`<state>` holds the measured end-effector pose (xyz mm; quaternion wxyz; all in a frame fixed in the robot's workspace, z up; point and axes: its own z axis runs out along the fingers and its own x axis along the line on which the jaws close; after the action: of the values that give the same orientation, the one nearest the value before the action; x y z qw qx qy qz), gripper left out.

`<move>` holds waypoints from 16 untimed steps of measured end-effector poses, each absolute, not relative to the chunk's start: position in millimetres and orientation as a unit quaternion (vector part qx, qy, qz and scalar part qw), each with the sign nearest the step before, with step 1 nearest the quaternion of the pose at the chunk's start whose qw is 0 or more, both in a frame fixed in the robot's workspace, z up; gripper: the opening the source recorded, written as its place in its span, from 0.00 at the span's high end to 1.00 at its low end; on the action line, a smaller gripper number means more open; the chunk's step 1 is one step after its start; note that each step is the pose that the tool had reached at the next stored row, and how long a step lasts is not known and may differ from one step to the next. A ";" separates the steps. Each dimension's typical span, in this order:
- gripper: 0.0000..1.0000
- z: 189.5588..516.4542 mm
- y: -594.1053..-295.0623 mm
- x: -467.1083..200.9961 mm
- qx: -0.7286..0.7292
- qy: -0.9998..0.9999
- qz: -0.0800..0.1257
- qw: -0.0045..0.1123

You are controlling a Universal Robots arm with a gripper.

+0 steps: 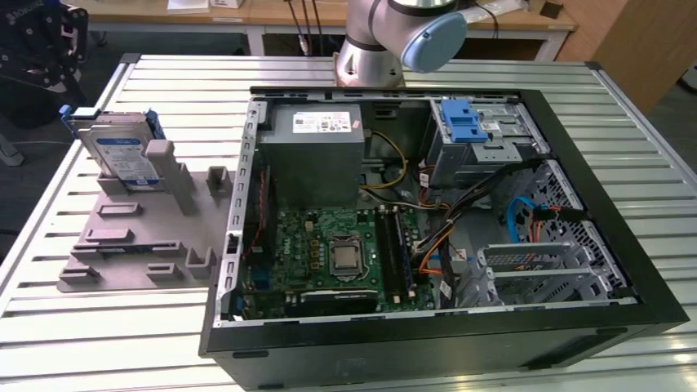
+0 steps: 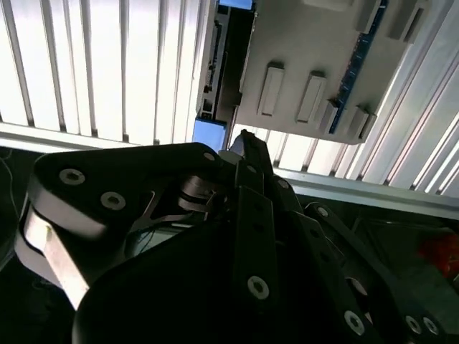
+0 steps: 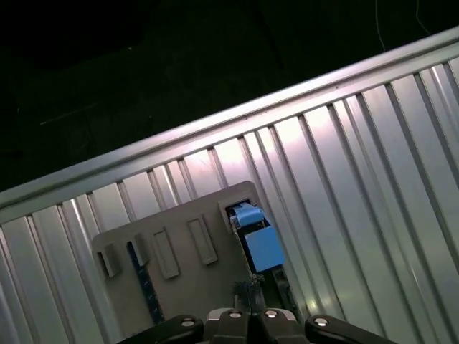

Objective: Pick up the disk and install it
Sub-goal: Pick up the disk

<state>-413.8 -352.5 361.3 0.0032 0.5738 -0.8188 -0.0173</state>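
Pincer (image 2: 244,143) hangs near disk (image 1: 117,151) — upright in fixture (image 1: 130,245) beside case (image 1: 436,347).

The disk (image 1: 114,155) is dull silver-gray metal with blue plastic rails. The fixture (image 1: 142,237) is matt gray plastic. The ribbed metal bench (image 1: 109,327) gleams; the computer case (image 1: 436,347) is matt black.
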 end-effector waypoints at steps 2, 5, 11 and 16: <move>0.89 360.8 -352.5 -413.8 0.589 -0.808 -0.017 0.004; 0.89 359.7 -352.5 -413.8 0.610 -0.792 -0.017 0.004; 0.89 357.0 -349.2 -417.5 0.632 -0.775 -0.017 0.005; 0.77 353.1 -343.2 -420.7 0.642 -0.767 -0.016 0.005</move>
<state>-420.7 -343.2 353.1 0.0055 0.6416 -0.7669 -0.0158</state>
